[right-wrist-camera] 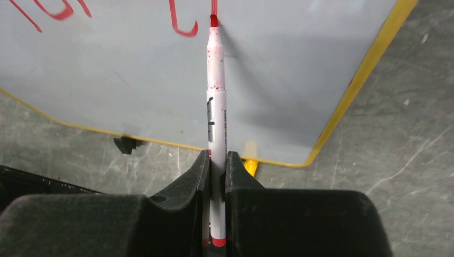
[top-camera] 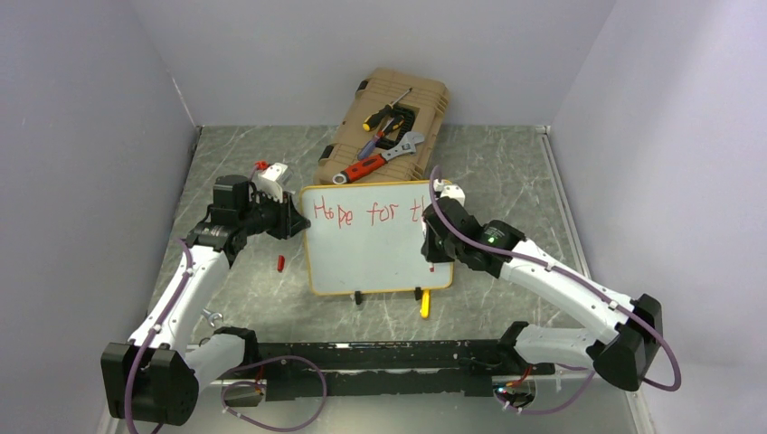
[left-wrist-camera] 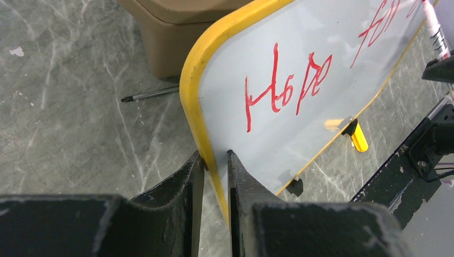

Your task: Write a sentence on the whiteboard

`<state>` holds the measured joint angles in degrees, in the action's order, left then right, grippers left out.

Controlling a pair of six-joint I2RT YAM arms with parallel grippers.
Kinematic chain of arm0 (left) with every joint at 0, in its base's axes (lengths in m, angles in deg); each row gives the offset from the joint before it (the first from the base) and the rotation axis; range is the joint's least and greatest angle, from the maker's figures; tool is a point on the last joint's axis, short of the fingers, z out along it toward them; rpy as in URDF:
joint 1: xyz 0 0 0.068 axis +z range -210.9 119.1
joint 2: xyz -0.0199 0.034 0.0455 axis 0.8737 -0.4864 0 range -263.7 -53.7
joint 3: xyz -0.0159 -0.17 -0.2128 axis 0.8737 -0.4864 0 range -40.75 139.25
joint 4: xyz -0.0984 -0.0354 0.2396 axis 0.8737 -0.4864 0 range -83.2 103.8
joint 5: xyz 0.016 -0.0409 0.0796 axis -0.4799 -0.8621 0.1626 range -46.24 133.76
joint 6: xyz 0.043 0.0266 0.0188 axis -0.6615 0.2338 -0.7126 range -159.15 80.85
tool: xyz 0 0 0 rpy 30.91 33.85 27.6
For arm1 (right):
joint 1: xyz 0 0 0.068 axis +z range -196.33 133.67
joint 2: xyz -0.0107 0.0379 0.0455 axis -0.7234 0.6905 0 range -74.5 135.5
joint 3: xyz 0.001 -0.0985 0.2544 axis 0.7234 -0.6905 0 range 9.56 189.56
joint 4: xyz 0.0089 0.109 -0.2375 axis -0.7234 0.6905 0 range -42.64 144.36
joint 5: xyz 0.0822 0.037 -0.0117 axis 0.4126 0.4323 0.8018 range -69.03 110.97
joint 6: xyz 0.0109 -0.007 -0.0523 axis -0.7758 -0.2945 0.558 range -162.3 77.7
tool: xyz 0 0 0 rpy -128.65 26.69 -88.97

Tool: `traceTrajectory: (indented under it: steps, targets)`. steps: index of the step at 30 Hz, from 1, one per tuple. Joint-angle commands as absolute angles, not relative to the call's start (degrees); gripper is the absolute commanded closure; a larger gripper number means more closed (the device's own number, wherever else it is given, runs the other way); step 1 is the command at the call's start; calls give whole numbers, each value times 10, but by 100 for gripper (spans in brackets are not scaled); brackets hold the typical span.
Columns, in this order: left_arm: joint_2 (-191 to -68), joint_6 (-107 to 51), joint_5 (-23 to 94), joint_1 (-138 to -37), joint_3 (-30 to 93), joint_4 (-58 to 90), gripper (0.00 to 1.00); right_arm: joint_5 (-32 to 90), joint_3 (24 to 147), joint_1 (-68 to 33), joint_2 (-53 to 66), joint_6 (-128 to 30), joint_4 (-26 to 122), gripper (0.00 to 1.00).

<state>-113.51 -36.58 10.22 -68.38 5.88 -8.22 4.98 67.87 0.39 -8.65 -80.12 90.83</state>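
The whiteboard (top-camera: 375,258), white with a yellow frame, lies at the table's middle. Red letters (top-camera: 362,214) on its top line read "Hope for t" and a started stroke. My left gripper (top-camera: 294,220) is shut on the board's left edge; in the left wrist view its fingers (left-wrist-camera: 215,160) pinch the yellow frame (left-wrist-camera: 193,101) beside "Hope" (left-wrist-camera: 286,88). My right gripper (top-camera: 432,237) is shut on a white marker with a red tip (right-wrist-camera: 216,107). The tip touches the board (right-wrist-camera: 300,69) at the foot of a red stroke. The marker is partly hidden by the arm in the top view.
A tan tool case (top-camera: 384,131) with screwdrivers, a wrench and pliers lies behind the board. A red marker cap (top-camera: 280,263) lies left of the board, a yellow piece (top-camera: 424,304) at its front edge. A screwdriver (left-wrist-camera: 150,94) lies by the case.
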Motion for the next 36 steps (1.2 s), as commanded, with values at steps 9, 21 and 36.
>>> traceTrajectory:
  steps: [9,21,36]
  targets:
    - [-1129,-377,85,-694,71,-81,100,22,710,10,-74,-808,904,100]
    - [-1128,-377,85,-694,71,-82,100,-3,730,-7,-72,-799,920,100]
    - [-1128,-376,80,-694,70,-80,100,47,654,-8,-110,-846,922,100]
